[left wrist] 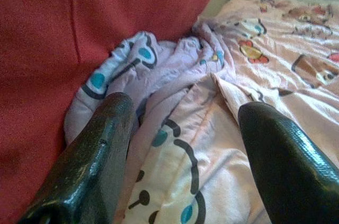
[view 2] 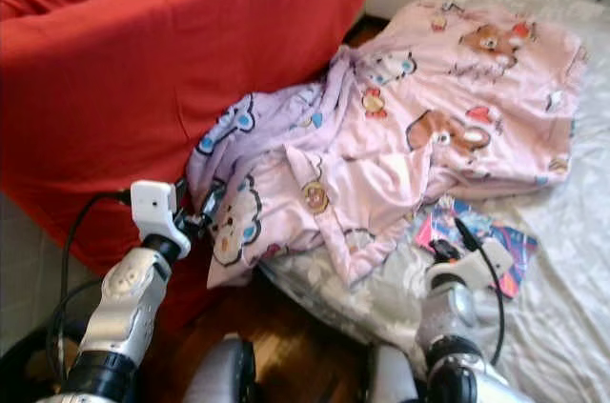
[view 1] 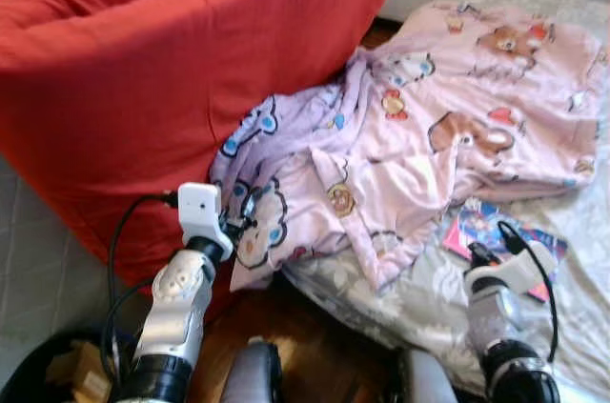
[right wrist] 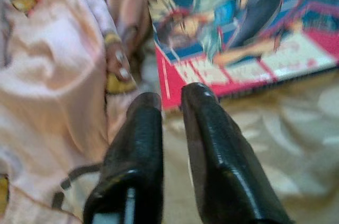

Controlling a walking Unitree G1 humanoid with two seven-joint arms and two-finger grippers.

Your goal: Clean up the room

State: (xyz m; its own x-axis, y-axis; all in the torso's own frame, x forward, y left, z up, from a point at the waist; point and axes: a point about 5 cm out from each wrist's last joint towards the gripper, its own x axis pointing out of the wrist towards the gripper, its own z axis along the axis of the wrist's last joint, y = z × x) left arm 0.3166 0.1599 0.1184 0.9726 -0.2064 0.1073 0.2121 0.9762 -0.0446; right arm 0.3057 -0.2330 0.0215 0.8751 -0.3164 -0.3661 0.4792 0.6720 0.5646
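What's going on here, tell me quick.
The robot is tidying a bed. Its left pincer is open, fingers spread over the crumpled edge of the pink cartoon blanket, which is bunched against the red sofa and hangs off the mattress. Its right pincer is slightly open, empty, its tips close to a comic book lying on the sheet and partly under the blanket. Nothing has been grasped yet.

Two silver arms carry white camera housings at the wrists, each trailing black cables. The left gripper [left wrist: 185, 144] and right gripper [right wrist: 172, 99] have glossy black fingers.
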